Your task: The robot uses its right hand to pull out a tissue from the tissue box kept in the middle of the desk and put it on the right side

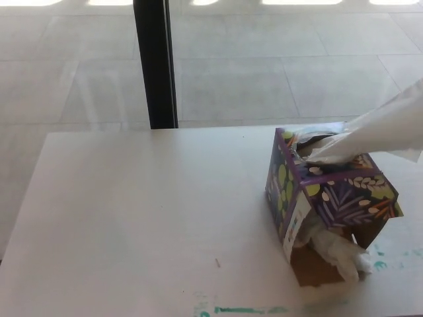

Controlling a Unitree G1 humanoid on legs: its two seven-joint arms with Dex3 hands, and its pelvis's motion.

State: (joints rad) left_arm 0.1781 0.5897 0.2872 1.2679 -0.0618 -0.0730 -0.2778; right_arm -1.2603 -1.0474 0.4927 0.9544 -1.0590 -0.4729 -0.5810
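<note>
A purple tissue box [337, 195] with a leaf pattern stands on the white desk [145, 218], right of the middle. A white tissue [377, 132] stretches taut from the box's top slot toward the right edge of the picture, low and nearly level, its near end still in the slot. Neither hand shows in the head view; whatever holds the tissue's far end is outside the frame. The box's front side is torn open, and crumpled tissue [340, 251] spills from it onto the desk.
A black vertical post [154, 63] stands behind the desk's far edge, with a tiled floor beyond. Green marks [244, 309] run along the desk's near edge. The desk's left half is bare white surface.
</note>
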